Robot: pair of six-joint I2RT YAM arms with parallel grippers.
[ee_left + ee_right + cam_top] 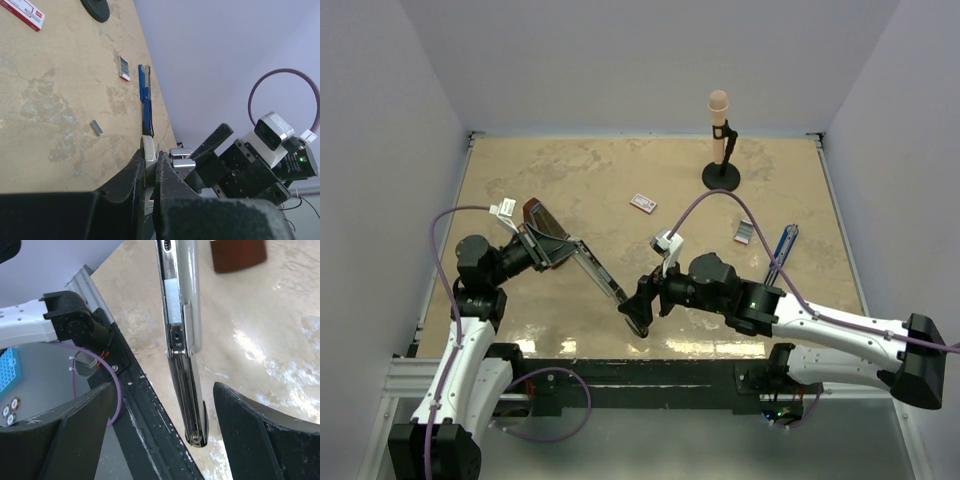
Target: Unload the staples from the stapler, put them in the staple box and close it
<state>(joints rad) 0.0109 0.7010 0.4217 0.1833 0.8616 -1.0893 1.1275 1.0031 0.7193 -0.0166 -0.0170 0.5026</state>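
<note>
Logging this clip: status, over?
Left gripper shut on brown-and-chrome stapler. Right gripper open astride its chrome rail. Silvery ridged staple strip on table. Nothing blocking.

The stapler [585, 257] is seen left of centre in the top view, swung fully open and raised off the table [570, 170]. Its dark reddish-brown body is set toward the upper left, and its long silvery magazine rail [605, 278] is slanted down toward the lower middle of the frame. In the right wrist view the magazine rail [184, 340] is shown as a narrow shiny channel running from top centre to bottom centre, with a pale block seated in its upper part. The staples [745, 232], a short ridged silvery strip, are laid flat on the table right of centre. In the left wrist view they [123, 68] are found left of centre, at about mid-height.
</note>
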